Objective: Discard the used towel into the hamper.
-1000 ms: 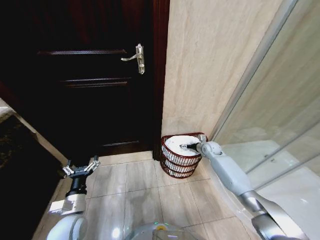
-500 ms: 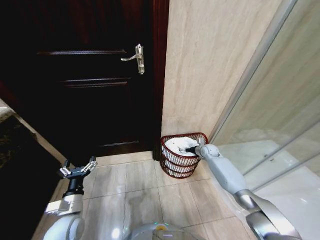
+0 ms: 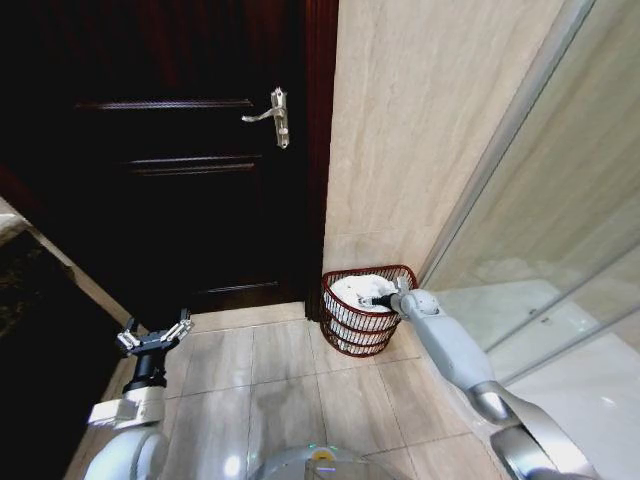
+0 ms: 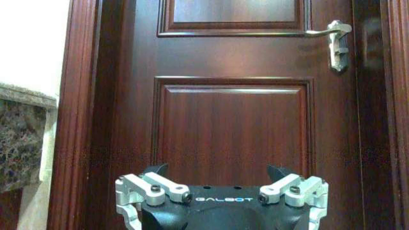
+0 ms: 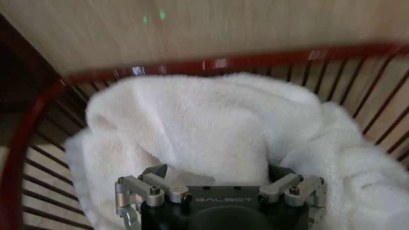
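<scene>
Floor of pale beige glossy tiles [image 3: 290,385] lies open across the lower centre of the head view, free between the two arms. Upper left: dark red-brown panelled wooden door [image 3: 190,150] with a silver lever handle [image 3: 272,116]. Beige stone-tiled wall [image 3: 420,130] fills the upper centre; a glass shower screen [image 3: 560,240] slants down the right side. A speckled dark stone counter edge [image 4: 22,139] stands at the left of the door frame.

The small round dark red-brown wire hamper [image 3: 362,310] stands on the floor at lower centre-right, wedged in the corner between door frame, wall and glass screen. The white fluffy towel [image 3: 358,290] lies bunched inside it, mounded to about rim level.

Right gripper [image 3: 383,297] reaches over the hamper's rim from the right, down at the towel; in the right wrist view its jaws stand spread, tips sunk into the towel's folds, and they pinch no cloth. Left gripper [image 3: 152,338] hangs at lower left, facing the door, jaws spread wide, holding nothing.
</scene>
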